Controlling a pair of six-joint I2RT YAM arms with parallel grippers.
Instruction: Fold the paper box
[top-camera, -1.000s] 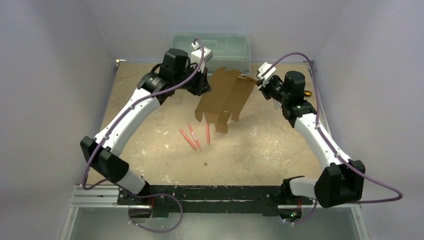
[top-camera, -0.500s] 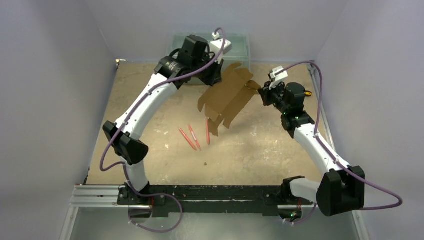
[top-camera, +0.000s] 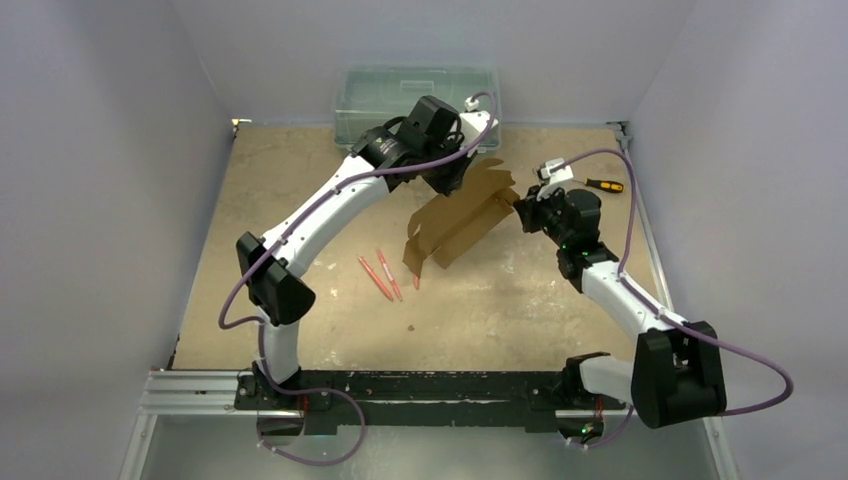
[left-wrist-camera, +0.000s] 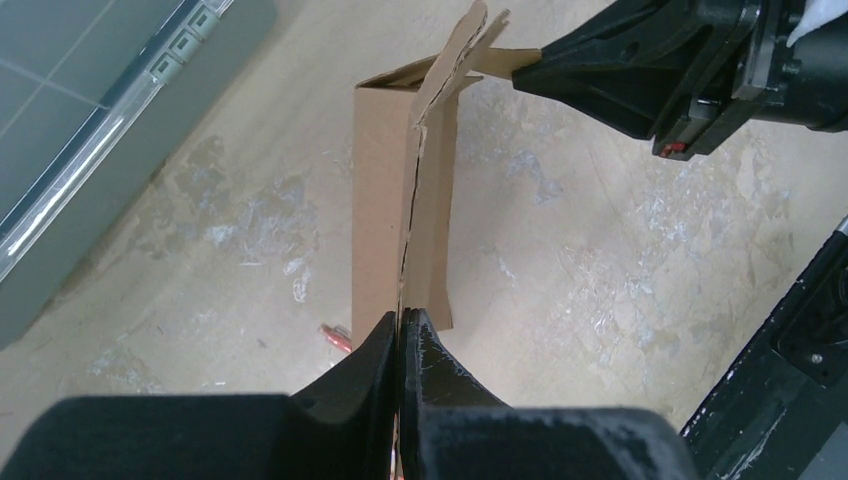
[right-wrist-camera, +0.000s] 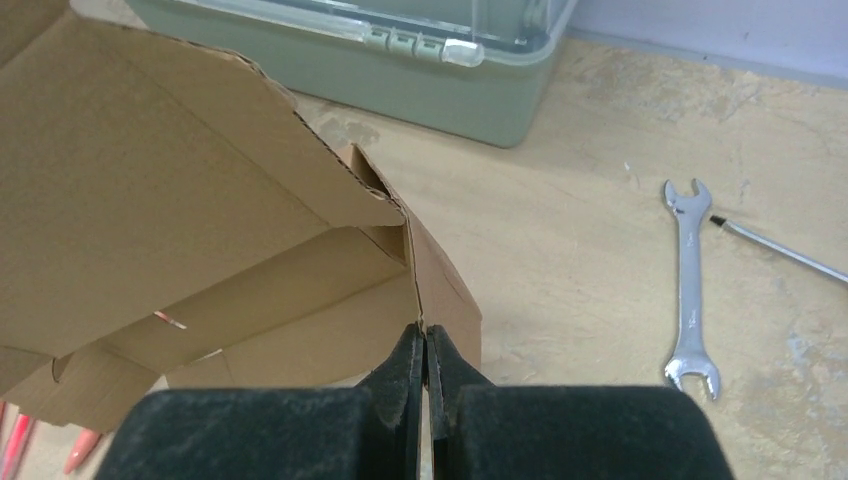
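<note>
We see the paper box in the far middle of the table, between the two arms. It is brown cardboard, partly folded, and slopes from upper right down to lower left in the top view. Whether its low end touches the table we cannot tell.

The left gripper has its jaws pressed together on a thin cardboard edge of the box. From the left wrist the sheet runs edge-on away from the fingers.

The right gripper pinches the opposite end at a flap corner, with its jaws closed on the cardboard. In the left wrist view its black fingers meet the far tab.

The green bin sits at the far table edge, behind the left wrist, lid on.

To the right of the box a wrench lies flat, with a screwdriver just beside it near the right table edge.

Thin red sticks lie on the table by the box's lower end — one partly hidden under it.
</note>
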